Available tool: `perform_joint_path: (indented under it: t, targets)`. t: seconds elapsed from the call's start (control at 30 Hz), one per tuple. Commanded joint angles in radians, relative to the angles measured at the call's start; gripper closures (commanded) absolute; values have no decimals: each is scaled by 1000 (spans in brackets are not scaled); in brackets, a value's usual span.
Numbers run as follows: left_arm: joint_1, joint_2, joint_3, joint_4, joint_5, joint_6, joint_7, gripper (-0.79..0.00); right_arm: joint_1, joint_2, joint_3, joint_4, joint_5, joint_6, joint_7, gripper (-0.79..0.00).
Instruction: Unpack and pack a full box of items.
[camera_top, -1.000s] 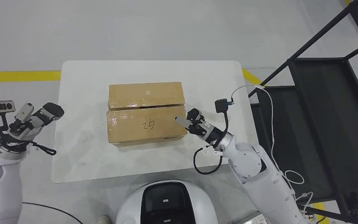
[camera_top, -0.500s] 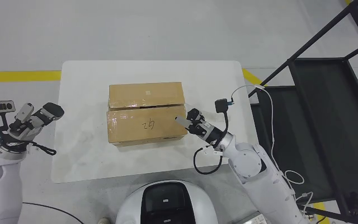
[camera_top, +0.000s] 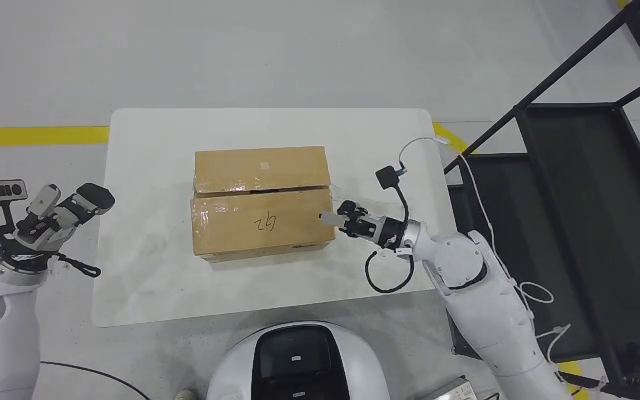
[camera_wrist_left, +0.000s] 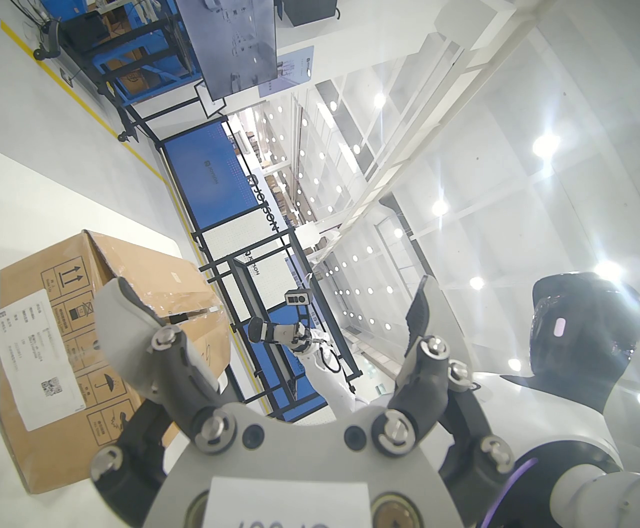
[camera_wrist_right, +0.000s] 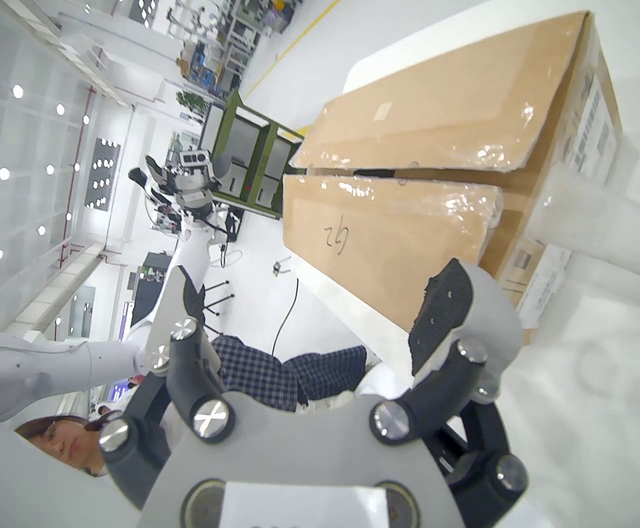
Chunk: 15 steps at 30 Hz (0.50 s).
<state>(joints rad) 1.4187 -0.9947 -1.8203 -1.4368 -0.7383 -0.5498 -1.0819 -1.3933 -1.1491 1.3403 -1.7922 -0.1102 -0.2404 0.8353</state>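
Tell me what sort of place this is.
Probably a robot test hall or industrial lab: a cardboard box on a white table, yellow lines on the floor, and a black metal rack beside it.

We see a white worktop (camera_top: 150, 200) with rounded corners, and one thing lying directly on it: a brown cardboard box (camera_top: 262, 203), set near the middle with bare surface on all four sides. The box rests flat on its base, its long sides parallel to the worktop's front edge. Its two top flaps (camera_top: 260, 168) are folded down and meet along a lengthwise seam (camera_top: 262, 188), where we notice a narrow dark gap; glossy tape (camera_wrist_right: 400, 155) shines beside it. The nearer flap bears a handwritten mark (camera_top: 266, 222), and white labels (camera_wrist_left: 42, 360) are stuck to the short end faces.
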Motion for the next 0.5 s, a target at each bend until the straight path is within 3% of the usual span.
perform_joint_path:
  t: [0.0, 0.13, 0.47]
  targets:
    - [0, 0, 0, 0, 0, 0, 0, -785, 38, 3, -7, 30, 0, -25, 78, -785]
    - [0, 0, 0, 0, 0, 0, 0, -785, 98, 4, -23, 81, 20, -34, 114, -785]
    - [0, 0, 0, 0, 0, 0, 0, -785, 98, 4, -23, 81, 20, -34, 114, -785]
